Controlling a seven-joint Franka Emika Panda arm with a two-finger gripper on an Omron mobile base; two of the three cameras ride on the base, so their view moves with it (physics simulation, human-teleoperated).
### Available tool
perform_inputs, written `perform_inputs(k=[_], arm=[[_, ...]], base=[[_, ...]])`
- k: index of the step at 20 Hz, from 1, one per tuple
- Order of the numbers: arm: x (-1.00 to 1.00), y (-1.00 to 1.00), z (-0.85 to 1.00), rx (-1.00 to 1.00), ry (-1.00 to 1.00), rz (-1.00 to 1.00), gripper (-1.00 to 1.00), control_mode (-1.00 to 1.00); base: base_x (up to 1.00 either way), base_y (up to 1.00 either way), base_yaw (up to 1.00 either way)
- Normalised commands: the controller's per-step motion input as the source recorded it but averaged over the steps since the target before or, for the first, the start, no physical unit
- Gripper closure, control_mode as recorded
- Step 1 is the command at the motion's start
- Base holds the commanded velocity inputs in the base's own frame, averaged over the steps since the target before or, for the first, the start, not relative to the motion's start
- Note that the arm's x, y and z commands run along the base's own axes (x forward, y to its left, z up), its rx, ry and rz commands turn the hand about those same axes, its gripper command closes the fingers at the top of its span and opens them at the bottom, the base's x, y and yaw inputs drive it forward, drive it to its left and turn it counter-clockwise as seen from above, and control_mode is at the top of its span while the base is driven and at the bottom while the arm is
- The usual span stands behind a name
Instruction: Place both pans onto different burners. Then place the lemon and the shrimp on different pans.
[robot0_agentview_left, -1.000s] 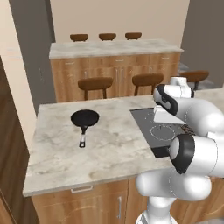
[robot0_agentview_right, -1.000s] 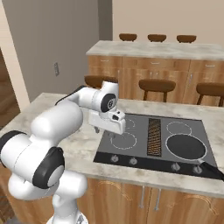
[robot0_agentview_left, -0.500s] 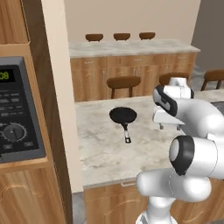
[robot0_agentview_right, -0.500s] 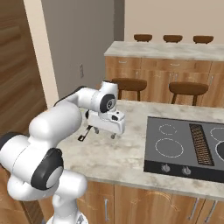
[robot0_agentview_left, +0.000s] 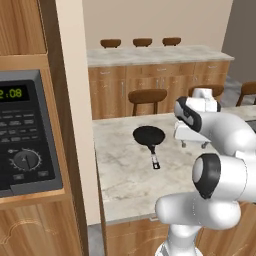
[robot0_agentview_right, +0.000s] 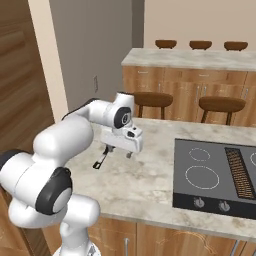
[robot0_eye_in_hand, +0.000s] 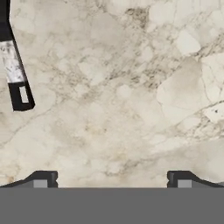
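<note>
A round black pan lies on the marble counter, its long handle pointing toward the front edge. My gripper hovers just right of the pan, open, with nothing between its fingers. In the right base view the handle's end shows left of my gripper. The hand view looks straight down on bare marble, with the handle at the left edge, outside my open gripper. The dark cooktop with its white-outlined burners lies to the right. The lemon and the shrimp are out of view.
A tall wooden cabinet with a built-in microwave stands close on the left, beside a beige wall column. Brown bar stools line the counter's far side, with a second counter behind them.
The base has driven left, so both base views shifted: the cooktop slid right and the microwave cabinet came in. The pan now sits nearer my gripper, which stays open.
</note>
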Motion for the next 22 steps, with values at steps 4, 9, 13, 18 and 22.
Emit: perform_inputs(k=[4,9,13,18,22], arm=[[0.65,0.49,-0.01,-0.05,0.00,0.00,-1.00,-1.00],[0.97,0.57,-0.02,-0.03,0.00,0.00,-1.00,-1.00],[0.92,0.47,-0.05,0.00,0.00,0.00,-1.00,-1.00],[0.50,0.29,-0.24,0.00,0.00,0.00,-1.00,-1.00],[0.30,0.33,-0.52,0.00,0.00,0.00,-1.00,-1.00]], base=[[0.00,0.00,0.00],[0.00,0.00,0.00],[0.00,0.00,0.00],[0.00,0.00,0.00],[0.00,0.00,0.00]])
